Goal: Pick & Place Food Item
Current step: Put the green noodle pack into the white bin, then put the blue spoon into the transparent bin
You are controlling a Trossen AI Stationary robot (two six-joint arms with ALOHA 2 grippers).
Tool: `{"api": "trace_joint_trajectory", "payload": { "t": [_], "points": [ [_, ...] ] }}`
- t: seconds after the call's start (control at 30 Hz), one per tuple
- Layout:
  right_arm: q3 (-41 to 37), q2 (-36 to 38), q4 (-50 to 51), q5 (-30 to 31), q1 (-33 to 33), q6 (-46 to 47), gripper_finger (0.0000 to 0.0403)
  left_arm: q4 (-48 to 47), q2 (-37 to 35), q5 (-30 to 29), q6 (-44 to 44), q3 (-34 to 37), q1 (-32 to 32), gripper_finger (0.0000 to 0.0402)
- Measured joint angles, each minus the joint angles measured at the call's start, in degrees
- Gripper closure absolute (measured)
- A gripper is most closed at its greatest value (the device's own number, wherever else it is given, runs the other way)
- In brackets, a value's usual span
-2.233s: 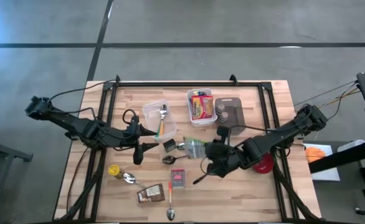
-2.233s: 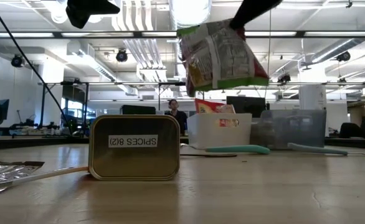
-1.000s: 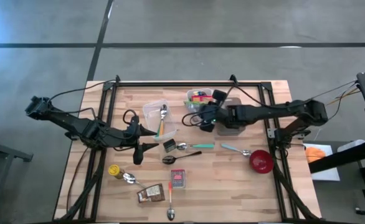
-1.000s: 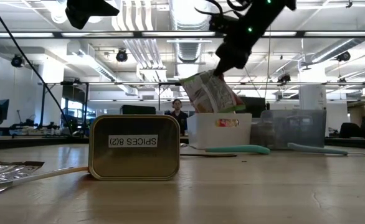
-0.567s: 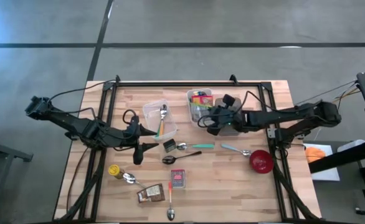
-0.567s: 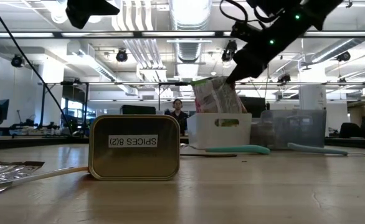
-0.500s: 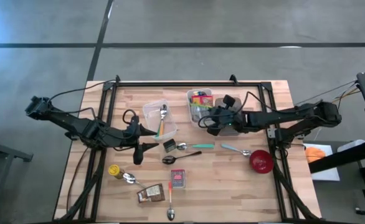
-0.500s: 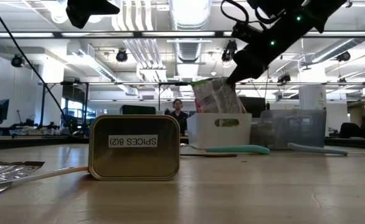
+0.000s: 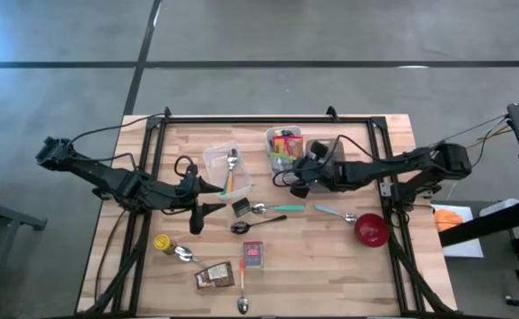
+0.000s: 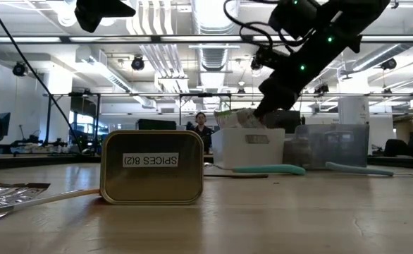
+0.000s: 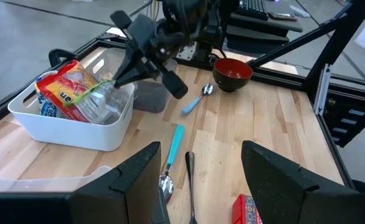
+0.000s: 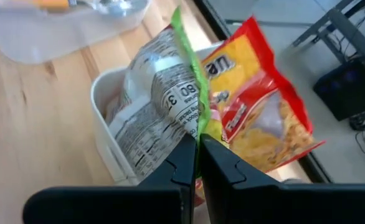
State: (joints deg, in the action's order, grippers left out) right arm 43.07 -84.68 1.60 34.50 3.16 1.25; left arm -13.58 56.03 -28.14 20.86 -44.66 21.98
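Right tool down over the white bin at the back of the tabletop, fingers pinched tight together on the green top seam of the silver snack bag. Bag now half inside the bin, leaning against the red and yellow packet already in there, lower part below the rim, top edge poking just above it in the low view. Placement nearly done, by the look of it, release not yet made. Risks from here: letting go while the bag leans on the near wall could tip it back out over the rim onto the wood, toward the teal-handled spoon lying just in front. Pulling away before the fingers part fully could snag the thin seam and drag the bag up again. Pressing lower could crush the packet beneath or shove the light bin sideways into the dark grey container beside it. Left tool parked well apart, near the clear tub on the other side of the tabletop, fingers standing apart with nothing between them, no threat of a clash at that range.
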Motion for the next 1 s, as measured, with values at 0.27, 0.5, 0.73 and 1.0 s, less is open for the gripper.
{"api": "trace_joint_trajectory", "payload": {
  "t": [0.27, 0.5, 0.73, 1.0],
  "points": [
    [0.02, -0.48, 1.15, -0.05, 0.00, 3.42, 0.0393, 0.00, 0.00, 0.00, 0.00, 0.00, 0.00, 0.0177],
    [0.97, 1.13, 3.07, -2.39, 0.00, 7.44, 0.0381, -0.02, 0.00, 0.02, 0.00, 0.00, 0.00, 0.0177],
    [4.51, 1.78, 10.31, -5.03, 0.00, 11.27, 0.0289, -0.06, 0.00, 0.02, -0.01, 0.00, 0.00, 0.0177],
    [9.47, 1.81, 16.08, -5.11, -0.46, 14.49, 0.0210, -0.07, 0.00, 0.02, 0.00, 0.00, 0.00, 0.0177]
  ]
}}
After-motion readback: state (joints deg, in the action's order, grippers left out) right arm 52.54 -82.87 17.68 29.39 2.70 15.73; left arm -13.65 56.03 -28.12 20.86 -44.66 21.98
